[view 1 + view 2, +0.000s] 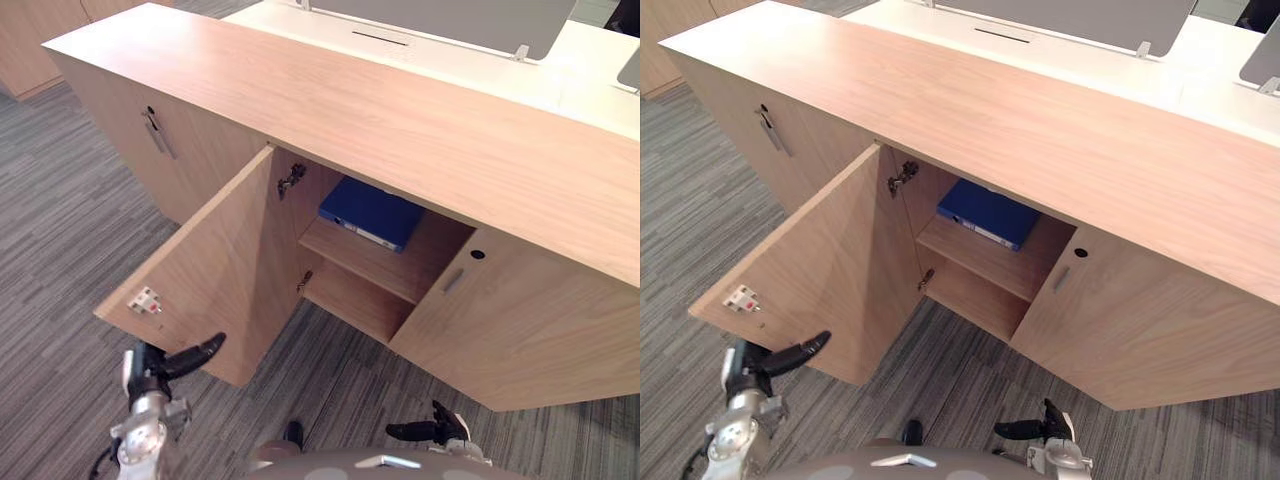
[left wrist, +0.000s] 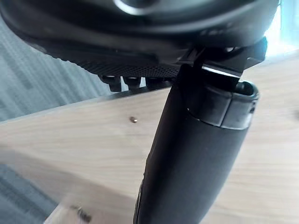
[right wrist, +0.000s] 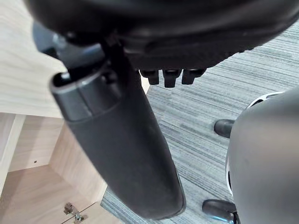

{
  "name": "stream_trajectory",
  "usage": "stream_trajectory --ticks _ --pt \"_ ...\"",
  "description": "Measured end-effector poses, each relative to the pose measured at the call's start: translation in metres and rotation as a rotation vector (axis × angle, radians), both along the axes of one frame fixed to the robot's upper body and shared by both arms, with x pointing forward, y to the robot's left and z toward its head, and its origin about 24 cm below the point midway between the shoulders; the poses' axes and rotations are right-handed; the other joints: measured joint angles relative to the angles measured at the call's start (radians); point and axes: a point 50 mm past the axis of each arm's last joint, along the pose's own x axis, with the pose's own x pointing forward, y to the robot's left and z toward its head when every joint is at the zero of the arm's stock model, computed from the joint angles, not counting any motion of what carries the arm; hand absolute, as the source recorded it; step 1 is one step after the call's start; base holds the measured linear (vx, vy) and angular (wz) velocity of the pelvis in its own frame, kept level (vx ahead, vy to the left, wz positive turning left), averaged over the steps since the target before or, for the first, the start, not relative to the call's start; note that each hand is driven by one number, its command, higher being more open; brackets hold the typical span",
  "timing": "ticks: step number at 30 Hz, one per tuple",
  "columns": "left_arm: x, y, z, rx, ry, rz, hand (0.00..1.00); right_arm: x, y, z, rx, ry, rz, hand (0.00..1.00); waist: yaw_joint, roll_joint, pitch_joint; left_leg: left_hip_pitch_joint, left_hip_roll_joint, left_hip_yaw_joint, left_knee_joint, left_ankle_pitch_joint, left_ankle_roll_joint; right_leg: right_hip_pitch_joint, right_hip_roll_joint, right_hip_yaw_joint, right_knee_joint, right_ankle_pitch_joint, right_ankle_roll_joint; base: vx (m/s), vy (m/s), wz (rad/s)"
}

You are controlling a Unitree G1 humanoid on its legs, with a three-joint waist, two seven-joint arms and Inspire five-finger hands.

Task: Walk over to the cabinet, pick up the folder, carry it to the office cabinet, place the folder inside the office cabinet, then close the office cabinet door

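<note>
Two dark hands sit lowest in my head views, both empty. My left hand (image 1: 183, 359) comes in from the lower left, its fingers loosely straight and apart, reaching toward the free edge of an open door. In the left wrist view the thumb (image 2: 196, 154) lies straight and the fingertips (image 2: 133, 83) show in a row past the palm, with pale wood just beyond them. I cannot tell whether they touch the wood. My right hand (image 1: 427, 431) hangs at the lower right, relaxed and holding nothing. Its thumb (image 3: 121, 149) is straight over grey striped carpet (image 1: 60, 250).

Just past my left hand, the open door (image 1: 220, 260) swings out toward me on two metal hinges (image 1: 291, 180). A small white latch piece (image 1: 145, 300) sits on its inner face near the outer corner.

Behind the door is the office cabinet (image 1: 400, 120), long and low, in light wood. Its open compartment has an upper shelf (image 1: 370, 262) and a bare lower space beneath it. The blue folder (image 1: 372, 212) lies flat on the upper shelf, tucked under the cabinet top, one corner near the shelf's front edge.

To the right of the opening a closed door (image 1: 520, 330) carries a slim handle (image 1: 453, 280) and a round keyhole (image 1: 477, 254). To the left another closed door (image 1: 120, 130) has a metal handle (image 1: 157, 135).

Farthest away, behind the cabinet, stands a white desk (image 1: 560, 70) with a grey screen (image 1: 470, 20).
</note>
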Motion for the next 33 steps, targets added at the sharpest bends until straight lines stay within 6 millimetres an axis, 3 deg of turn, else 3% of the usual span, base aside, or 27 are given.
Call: stream_trajectory --ticks 3,7,13,16,20,25,33 --pt "-0.011 -0.02 -0.012 -0.063 0.054 -0.09 1.0 0.0 0.0 0.0 0.0 0.0 0.0 1.0 0.0 0.002 0.001 0.004 0.002 0.011 0.0 0.002 0.001 -0.002 0.001 0.013 -0.001 0.004 0.004 -0.05 0.014 -0.09" --pt "-0.011 -0.042 -0.019 -0.11 0.09 -0.209 1.0 0.001 0.0 0.0 0.0 -0.003 0.001 1.0 -0.008 0.005 0.001 0.003 0.005 0.022 0.0 0.004 -0.001 -0.01 0.003 0.03 -0.002 0.007 0.009 -0.05 0.012 -0.12" --pt "-0.005 -0.089 -0.026 -0.146 0.127 -0.487 1.0 0.005 -0.001 0.002 -0.005 -0.023 0.001 1.0 -0.045 0.019 -0.006 -0.001 0.012 0.084 0.001 -0.003 -0.003 -0.037 0.013 0.094 -0.021 0.031 0.01 0.0 0.019 -0.3" --pt "0.012 -0.105 -0.029 -0.143 0.126 -0.609 1.0 0.008 -0.002 0.003 -0.008 -0.032 0.003 1.0 -0.065 0.027 -0.008 0.01 0.019 0.12 0.005 -0.01 -0.005 -0.036 0.022 0.129 -0.039 0.044 0.007 0.01 0.014 -0.34" --pt "0.037 -0.113 -0.028 -0.13 0.108 -0.67 1.0 0.012 -0.001 0.005 -0.009 -0.049 0.004 1.0 -0.098 0.033 -0.011 0.029 0.031 0.165 0.005 -0.024 -0.013 -0.038 0.035 0.176 -0.046 0.052 0.001 0.0 0.002 -0.42" --pt "0.067 -0.117 -0.023 -0.046 0.083 -0.625 1.0 0.015 -0.002 0.006 -0.022 -0.05 -0.003 1.0 -0.129 0.037 -0.014 0.035 0.045 0.215 0.005 -0.031 -0.017 -0.047 0.052 0.22 -0.071 0.074 -0.005 -0.01 -0.009 -0.29" --pt "0.085 -0.111 -0.021 0.053 0.092 -0.534 1.0 0.015 -0.004 0.006 -0.04 -0.046 -0.017 1.0 -0.148 0.039 -0.015 0.05 0.056 0.264 0.006 -0.034 -0.022 -0.057 0.064 0.267 -0.071 0.094 -0.009 -0.04 -0.007 -0.2"
